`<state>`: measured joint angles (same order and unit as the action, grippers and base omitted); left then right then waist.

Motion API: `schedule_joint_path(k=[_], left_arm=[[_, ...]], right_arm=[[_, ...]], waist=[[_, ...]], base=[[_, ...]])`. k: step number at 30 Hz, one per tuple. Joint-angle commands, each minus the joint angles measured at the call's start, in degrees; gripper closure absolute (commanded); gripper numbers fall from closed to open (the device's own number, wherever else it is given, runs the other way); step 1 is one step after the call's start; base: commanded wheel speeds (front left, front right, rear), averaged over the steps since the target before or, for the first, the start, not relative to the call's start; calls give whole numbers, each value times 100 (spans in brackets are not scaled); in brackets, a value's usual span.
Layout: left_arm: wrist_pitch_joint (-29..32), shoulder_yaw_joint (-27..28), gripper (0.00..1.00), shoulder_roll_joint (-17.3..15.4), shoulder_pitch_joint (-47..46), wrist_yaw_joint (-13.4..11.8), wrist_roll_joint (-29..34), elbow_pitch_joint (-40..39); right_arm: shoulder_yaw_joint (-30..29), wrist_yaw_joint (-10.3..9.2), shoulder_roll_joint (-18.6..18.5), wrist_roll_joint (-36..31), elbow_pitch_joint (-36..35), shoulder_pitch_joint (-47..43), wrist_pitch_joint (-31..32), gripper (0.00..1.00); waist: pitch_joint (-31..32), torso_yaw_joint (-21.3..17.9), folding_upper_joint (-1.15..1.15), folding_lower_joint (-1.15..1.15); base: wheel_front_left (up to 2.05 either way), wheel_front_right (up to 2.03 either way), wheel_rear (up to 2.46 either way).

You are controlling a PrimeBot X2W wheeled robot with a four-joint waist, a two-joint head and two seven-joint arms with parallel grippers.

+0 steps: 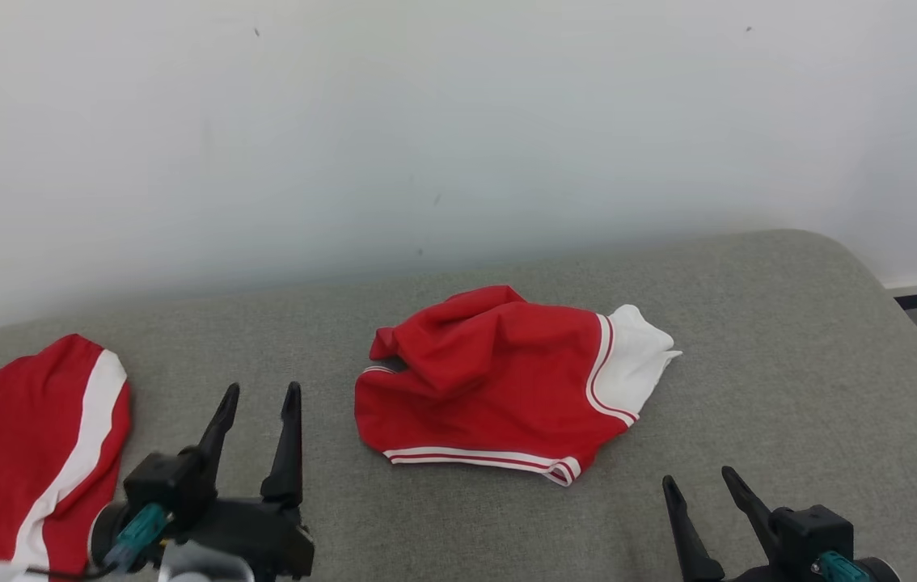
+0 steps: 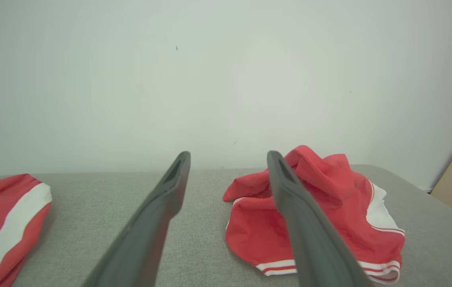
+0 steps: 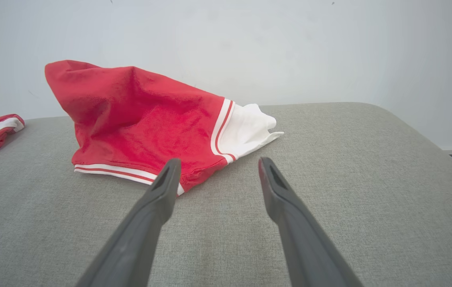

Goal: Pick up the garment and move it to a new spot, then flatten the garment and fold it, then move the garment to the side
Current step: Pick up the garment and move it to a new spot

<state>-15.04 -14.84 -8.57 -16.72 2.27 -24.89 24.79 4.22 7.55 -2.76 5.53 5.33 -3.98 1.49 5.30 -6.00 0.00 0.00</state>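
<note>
red fabric garment [image 1: 491,380] with white striped trim and a white panel is lying crumpled near the middle of the grey fabric-covered padded table [image 1: 790,388], free of both end effectors.

the left end effector [image 1: 262,390] is hovering at the lower left of the head view, its two long dark fingers standing apart and gripping nothing, with bare grey cloth showing between them. a strip of bare table is separating it from the garment. in the left wrist view the left end effector [image 2: 229,155] is pointing across the table [image 2: 210,223] toward the wall, and the garment [image 2: 341,199] is lying heaped on the right, partly behind the right-hand finger.

the right end effector [image 1: 699,477] is hovering at the lower right of the head view, its fingers likewise spread and empty, a little short of the garment's striped hem. in the right wrist view the right end effector [image 3: 219,161] is aiming past that hem, with the garment [image 3: 138,111] rising in a peak on the left and its white panel trailing toward the right.

further out, a second red garment with a broad white band [image 1: 30,453] is lying at the table's left end, close beside the left end effector's body and well apart from the first garment. a pale white wall [image 1: 458,121] is standing behind the table.
</note>
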Motion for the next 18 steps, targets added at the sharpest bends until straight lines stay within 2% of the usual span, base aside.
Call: schedule_joint_path(k=[1, 5, 8, 14, 18], left_arm=[[-16, 147, 0, 3, 400, -55, 83, -369], [-19, 560, 0, 100, 1206, -42, 317, -1346], [-20, 777, 0, 169, 1713, -57, 491, -1769], [-20, 1057, 0, 173, 2390, -152, 982, -2079], [-21, 1233, 0, 241, 2756, -198, 1096, -2151]], right_arm=[[-62, -12, 0, 22, 13, -88, -48, 0], [-176, -12, 3, 28, 67, -97, -127, 0], [-252, -12, -1, 49, 118, -124, -191, 0], [-321, -12, -1, -21, 236, -148, -386, 0], [-360, -12, 0, -71, 391, -215, -539, 0]], waist=[[116, 149, 0, 0], [169, 276, 0, 0], [208, 361, 0, 0], [262, 454, 0, 0], [279, 473, 0, 0]], base=[[0, 0, 0], [0, 0, 0], [0, 0, 0], [0, 0, 0], [0, 0, 0]])
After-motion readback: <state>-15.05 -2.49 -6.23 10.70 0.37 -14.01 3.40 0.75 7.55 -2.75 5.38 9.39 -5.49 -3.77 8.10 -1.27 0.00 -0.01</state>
